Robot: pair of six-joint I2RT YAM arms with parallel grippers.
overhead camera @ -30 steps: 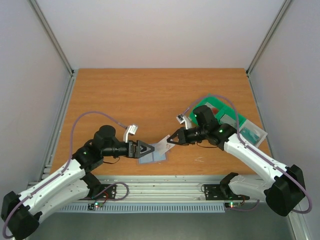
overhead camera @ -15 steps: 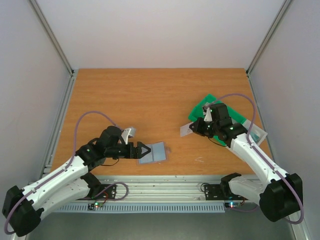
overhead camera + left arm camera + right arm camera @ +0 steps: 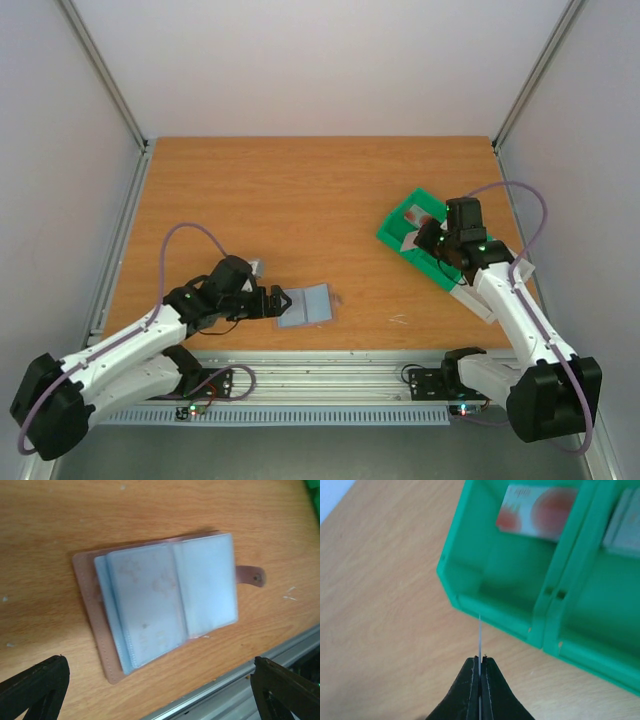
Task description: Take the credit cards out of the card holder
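The card holder [image 3: 308,303] lies open and flat near the table's front edge. It shows blue-grey sleeve pockets on a brownish cover with a snap tab [image 3: 165,600]. My left gripper [image 3: 284,303] is just left of it, open, with both fingers off the holder [image 3: 160,695]. My right gripper [image 3: 479,661] is shut on one thin pale credit card [image 3: 479,635], seen edge-on at the near wall of the green tray [image 3: 500,615]. In the top view this gripper [image 3: 418,240] hangs over the tray's left end [image 3: 397,213]. A white card with red round marks [image 3: 540,510] lies in the tray.
A second pale card [image 3: 622,525] lies in the tray's neighbouring compartment. A pale flat object [image 3: 483,300] sits beside the tray's near right side, under the right arm. An aluminium rail [image 3: 330,365] runs along the table's front edge, close to the holder [image 3: 240,680].
My right gripper carried the card from the holder to the right, up to the green tray. My left gripper drew back a little to the left, off the holder, staying open.
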